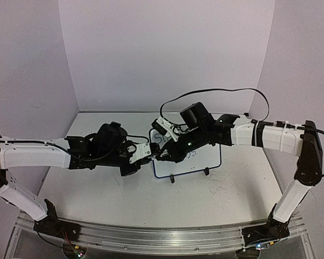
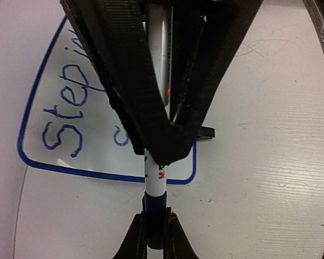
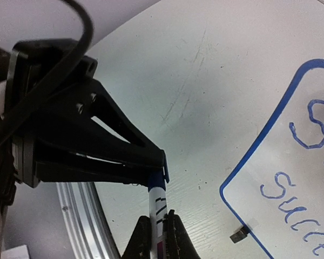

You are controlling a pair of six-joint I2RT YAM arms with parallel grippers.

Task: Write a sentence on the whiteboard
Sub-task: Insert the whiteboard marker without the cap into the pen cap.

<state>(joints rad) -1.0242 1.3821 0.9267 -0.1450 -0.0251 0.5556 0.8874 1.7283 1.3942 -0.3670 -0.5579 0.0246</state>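
The whiteboard (image 1: 210, 157) lies on the table at centre, blue-framed, and also shows in the left wrist view (image 2: 54, 156) and the right wrist view (image 3: 281, 162). The sentence is partly visible in blue: "Step in" (image 2: 65, 108) and "Succe" (image 3: 297, 216). The marker (image 1: 153, 155) hangs between both grippers over the board's left edge. My left gripper (image 2: 154, 237) is shut on the marker's blue cap (image 2: 154, 216). My right gripper (image 3: 157, 237) is shut on the marker's white body (image 3: 157, 210). The cap meets the body's end; I see no gap. The grippers hide much of the writing.
The board's black feet (image 1: 172, 178) stick out at its near edge. A black cable (image 1: 216, 91) loops above the right arm. An aluminium rail (image 1: 151, 237) runs along the table's near edge. White walls enclose the back and sides.
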